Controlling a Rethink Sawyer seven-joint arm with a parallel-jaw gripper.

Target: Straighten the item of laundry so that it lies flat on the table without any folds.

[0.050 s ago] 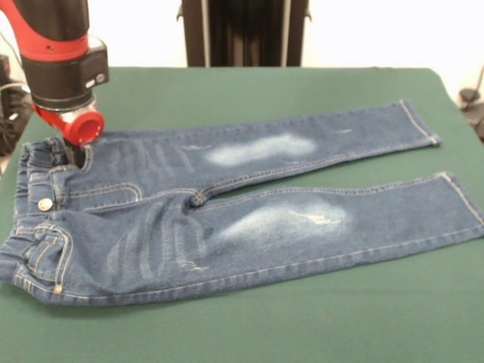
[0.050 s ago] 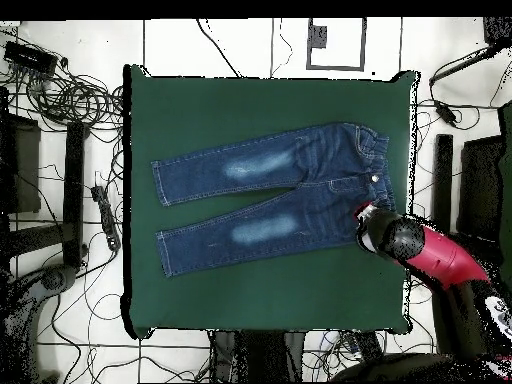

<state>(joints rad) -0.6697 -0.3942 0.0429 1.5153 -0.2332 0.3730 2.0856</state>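
1. The jeans (image 1: 227, 212) lie spread out front side up on the green table (image 1: 302, 333), both legs stretched nearly full length and slightly apart, diverging toward the hems.

2. In the overhead view the jeans (image 2: 270, 195) sit around the middle of the table (image 2: 250, 290), waistband toward the table edge where the arm comes in, hems toward the opposite edge.

3. The elastic waistband (image 1: 34, 219) looks bunched and gathered; the metal button (image 1: 45, 204) shows on it. Faint creases mark the denim around the hips and crotch, while the legs look mostly smooth.

4. Each thigh carries a faded whitish patch (image 1: 261, 149), and tan stitching runs along the seams and pockets.

5. The gripper (image 1: 74, 155) comes down at the waistband corner of the jeans, on the side of the leg farther from the front camera. Its red collar (image 1: 79, 125) hangs just above the denim, and the dark tip below it meets the fabric beside the waistband.

6. From overhead, the gripper (image 2: 368, 218) is at the waistband end of the jeans, with the red and black arm (image 2: 440, 255) reaching in over the table edge behind it.

7. The gripper is closed, but I cannot tell whether it has hold of the cloth.
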